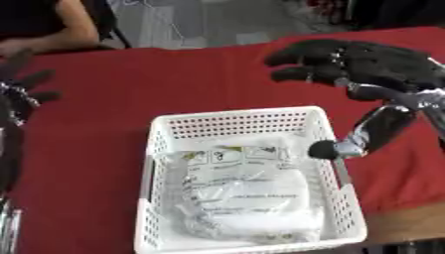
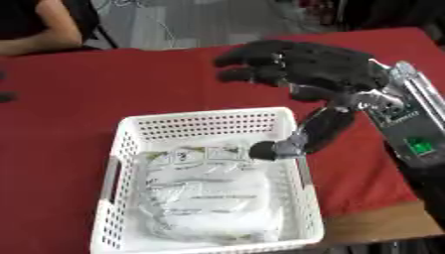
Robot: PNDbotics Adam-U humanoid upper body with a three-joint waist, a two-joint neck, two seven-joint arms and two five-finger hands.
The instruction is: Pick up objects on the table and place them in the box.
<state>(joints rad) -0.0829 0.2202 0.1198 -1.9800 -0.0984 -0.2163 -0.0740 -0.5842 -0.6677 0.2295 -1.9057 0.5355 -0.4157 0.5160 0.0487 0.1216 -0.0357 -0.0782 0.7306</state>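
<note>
Lying in the white basket (image 1: 163, 149) mid-frame is a clear bag (image 1: 248, 198). The right hand (image 2: 322, 62) hovers above, fingers spread, holding nothing.

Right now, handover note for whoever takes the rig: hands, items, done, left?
Right hand: open, holds nothing, hovering over the red table just past the basket's far right corner, thumb tip over the right rim.
Left hand: idle at the left edge, fingers relaxed, empty.
White basket: centre of the table, holding one clear plastic packet with printed labels.
Done: packet is in.
Left: no other loose item visible on the table; check outside the view.
</note>
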